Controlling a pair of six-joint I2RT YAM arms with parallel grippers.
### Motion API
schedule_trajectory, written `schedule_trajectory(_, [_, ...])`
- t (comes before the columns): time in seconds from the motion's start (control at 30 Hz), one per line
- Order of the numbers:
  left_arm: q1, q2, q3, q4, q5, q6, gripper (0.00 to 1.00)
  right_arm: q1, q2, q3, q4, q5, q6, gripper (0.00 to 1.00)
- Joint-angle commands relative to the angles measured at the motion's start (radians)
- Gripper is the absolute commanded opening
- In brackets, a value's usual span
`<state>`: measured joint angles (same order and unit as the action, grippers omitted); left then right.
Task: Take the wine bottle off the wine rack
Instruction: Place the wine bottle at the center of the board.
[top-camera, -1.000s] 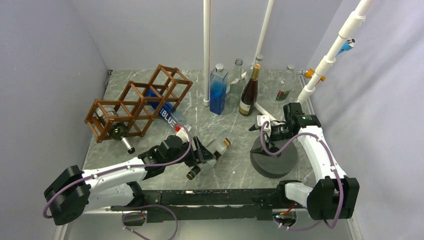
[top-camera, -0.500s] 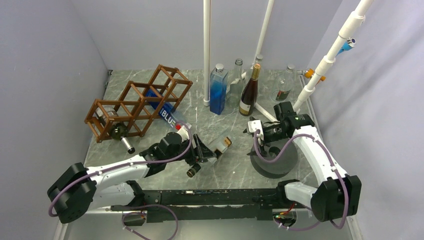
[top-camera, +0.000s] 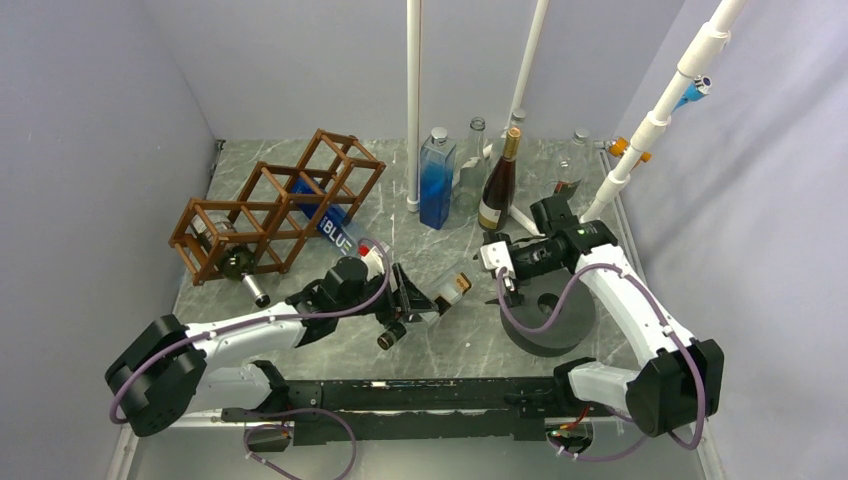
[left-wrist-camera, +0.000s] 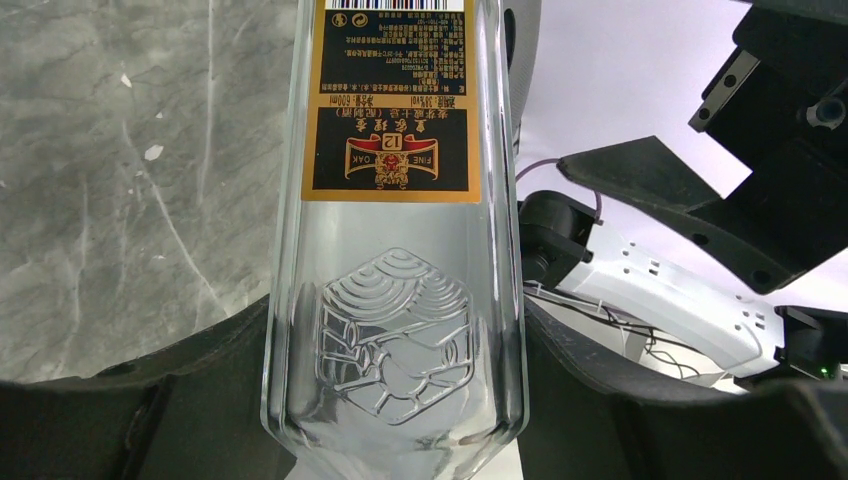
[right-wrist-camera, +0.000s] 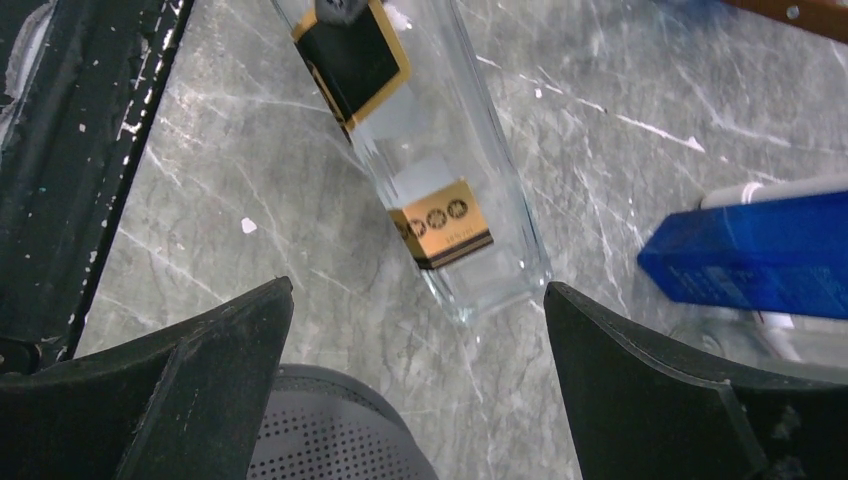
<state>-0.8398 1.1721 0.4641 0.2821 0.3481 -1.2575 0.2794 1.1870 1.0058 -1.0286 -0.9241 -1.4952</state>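
glass wine bottle (top-camera: 440, 293) gripped in left claw (top-camera: 408, 303), clear of wine rack (top-camera: 270, 205) behind-left of claw, over counter (top-camera: 445, 345). right claw (top-camera: 497, 262) wide, empty, near bottle base. likely handover step: right claw must straddle base, then close.

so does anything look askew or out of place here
The rack sits skewed at a diagonal, and a blue bottle pokes far out of one cell. The left gripper holds a clear bottle tilted on its side, not upright. No spill or breakage shows.
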Motion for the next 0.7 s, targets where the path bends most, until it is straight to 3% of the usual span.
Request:
schedule_trajectory(0.0, [0.007,0.007,0.106,0.233,0.088,-0.021,0.0,0.06,0.01,0.018,0.056,0.009,0.0,1.0])
schedule_trajectory(0.67, [0.018,0.145,0.234,0.182,0.27,0.01,0.0,0.225,0.067,-0.002,0.156,0.094,0.11,1.0])
